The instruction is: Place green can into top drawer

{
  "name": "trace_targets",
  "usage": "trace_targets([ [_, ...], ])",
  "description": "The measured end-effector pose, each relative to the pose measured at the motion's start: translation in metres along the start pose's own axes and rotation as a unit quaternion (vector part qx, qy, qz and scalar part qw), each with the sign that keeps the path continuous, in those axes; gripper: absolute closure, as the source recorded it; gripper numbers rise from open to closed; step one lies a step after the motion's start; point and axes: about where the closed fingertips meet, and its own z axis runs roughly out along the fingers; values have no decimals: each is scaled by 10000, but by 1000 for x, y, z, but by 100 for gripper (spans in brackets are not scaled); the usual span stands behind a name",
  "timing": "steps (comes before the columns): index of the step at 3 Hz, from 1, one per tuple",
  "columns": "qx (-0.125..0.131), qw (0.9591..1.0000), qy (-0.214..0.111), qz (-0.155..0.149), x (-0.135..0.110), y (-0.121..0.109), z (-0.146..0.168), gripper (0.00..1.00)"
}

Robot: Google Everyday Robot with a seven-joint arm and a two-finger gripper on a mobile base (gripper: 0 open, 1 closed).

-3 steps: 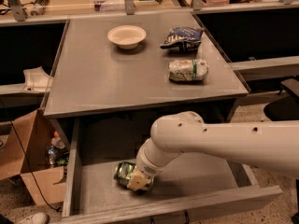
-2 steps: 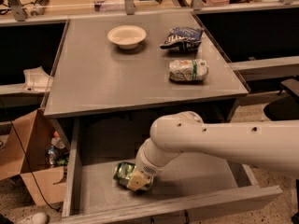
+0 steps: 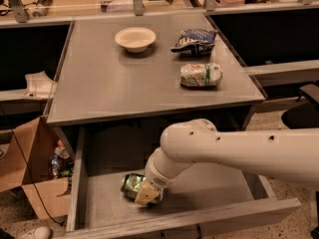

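smooth white arm (image 3: 249, 151), thick rounded tube shell, small dark holes (image 3: 218, 138) along top, bulbous elbow (image 3: 185, 137), ribbed white wrist collar (image 3: 158, 171), gripper (image 3: 147, 195) with pale yellowish face, low inside the top drawer (image 3: 209, 222)

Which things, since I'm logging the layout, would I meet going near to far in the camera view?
Front panel of the top drawer → green can lying in it, with the hand at its right side → whitish can on the table → bowl.
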Motion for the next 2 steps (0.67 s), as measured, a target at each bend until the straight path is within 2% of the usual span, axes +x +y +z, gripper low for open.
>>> trace_targets([
  [1, 0, 10000, 0, 0, 0, 0, 0, 0],
  [2, 0, 10000, 0, 0, 0, 0, 0, 0],
])
